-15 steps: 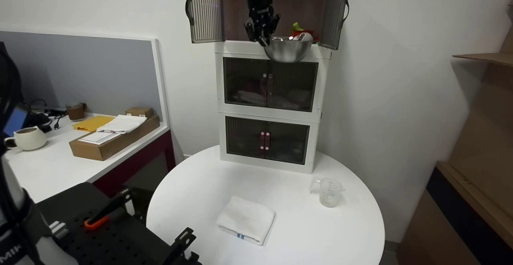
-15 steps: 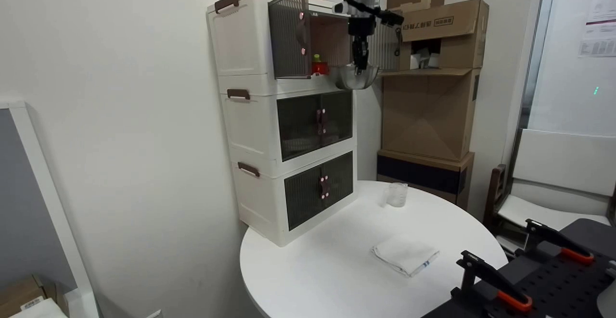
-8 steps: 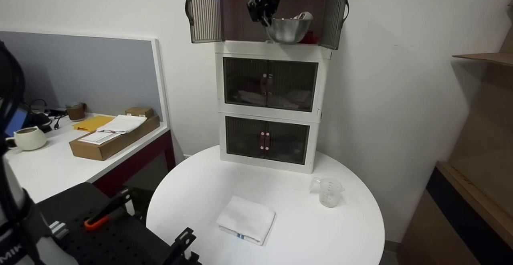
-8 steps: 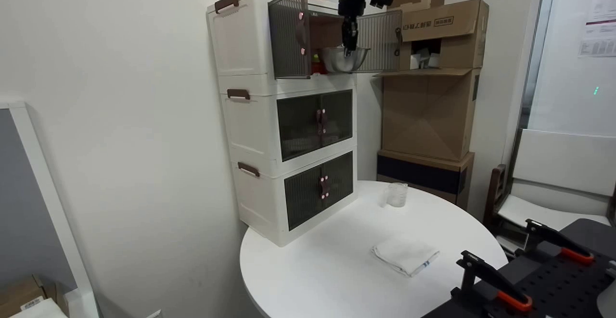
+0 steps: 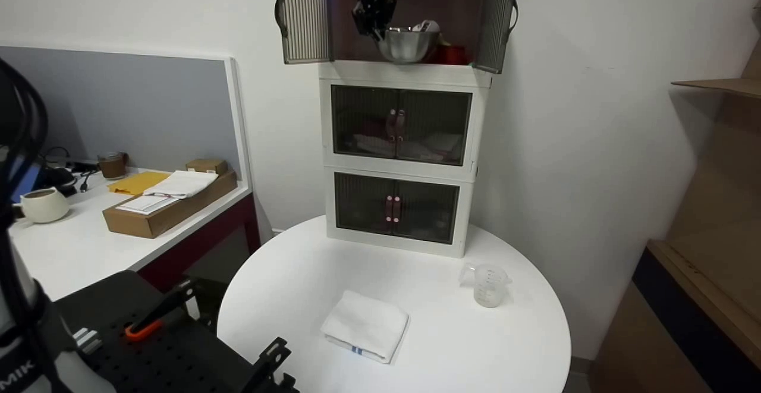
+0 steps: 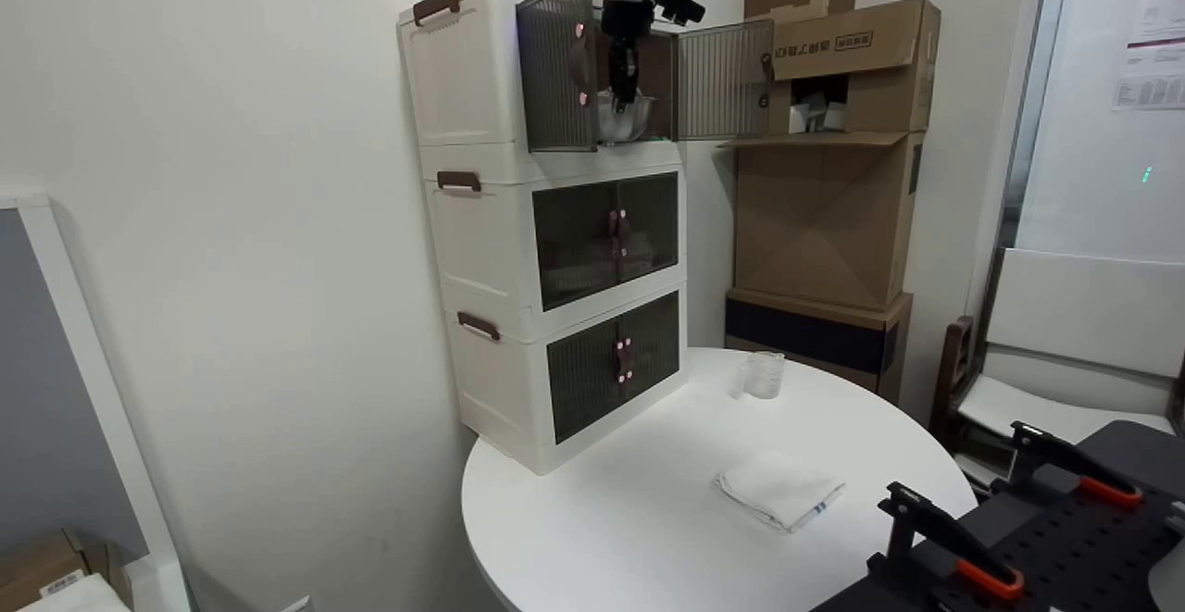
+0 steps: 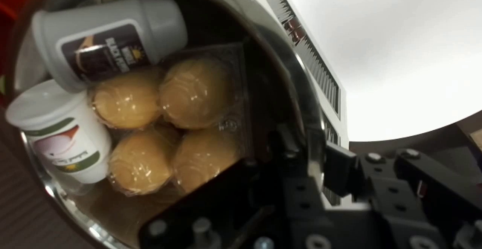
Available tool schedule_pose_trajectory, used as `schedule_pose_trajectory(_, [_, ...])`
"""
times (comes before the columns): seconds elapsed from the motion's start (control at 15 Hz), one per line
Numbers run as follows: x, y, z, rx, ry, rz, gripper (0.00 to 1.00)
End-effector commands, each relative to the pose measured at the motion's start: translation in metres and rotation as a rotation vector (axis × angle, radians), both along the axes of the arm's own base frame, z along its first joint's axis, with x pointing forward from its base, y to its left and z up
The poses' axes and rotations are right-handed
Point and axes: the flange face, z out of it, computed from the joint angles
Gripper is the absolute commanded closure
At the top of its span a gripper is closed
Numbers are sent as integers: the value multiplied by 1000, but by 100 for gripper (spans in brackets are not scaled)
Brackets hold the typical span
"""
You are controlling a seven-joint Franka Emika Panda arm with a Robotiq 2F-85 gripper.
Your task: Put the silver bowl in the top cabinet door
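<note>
The gripper [image 7: 313,155] is narrowed to the thickness of the silver bowl [image 5: 406,48], pinching it by the rim with 1 finger inside and 1 outside, as the wrist view shows. In both exterior views the silver bowl is just below the gripper and roughly level, at the mouth of the top compartment [image 5: 449,9]; whether its base touches the floor there, I cannot tell. The wrist view alone looks down into it: nearest the gripper is a clear pack of 4 orange-yellow rounds [image 7: 192,94], and past that lie a white container [image 7: 71,132] and a grey container [image 7: 109,40]. Beyond the bowl, a red object [image 5: 453,55] shows in an exterior view and at a corner of the wrist view. The 2 top cabinet doors [image 5: 306,15] stand open, 1 on either side of the gripper. Beneath are 2 lower tiers of the white cabinet [image 6: 486,242], then, well below, the round table [image 5: 464,345] with a clear measuring cup [image 5: 489,289] and a folded cloth [image 5: 365,326]. Farthest off, an exterior view shows a white mug [image 5: 47,206], and an exterior view shows a white chair [image 6: 1065,399].
</note>
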Motion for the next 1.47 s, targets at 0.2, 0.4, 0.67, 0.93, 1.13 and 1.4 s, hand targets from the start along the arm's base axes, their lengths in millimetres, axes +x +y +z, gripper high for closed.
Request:
schedule_pose_trajectory(0.2, [19,43,1,67,-88,71,98])
schedule_pose_trajectory(0.4, [21,57,-4,122,-97,97,98])
schedule_pose_trajectory(0.67, [21,71,-11,170,-97,123,98])
schedule_pose_trajectory(0.93, [24,76,-19,172,-90,145,98])
schedule_pose_trajectory(1.13, [27,76,-27,168,-70,174,98])
schedule_pose_trajectory(1.4, [29,74,-40,164,-18,216,98])
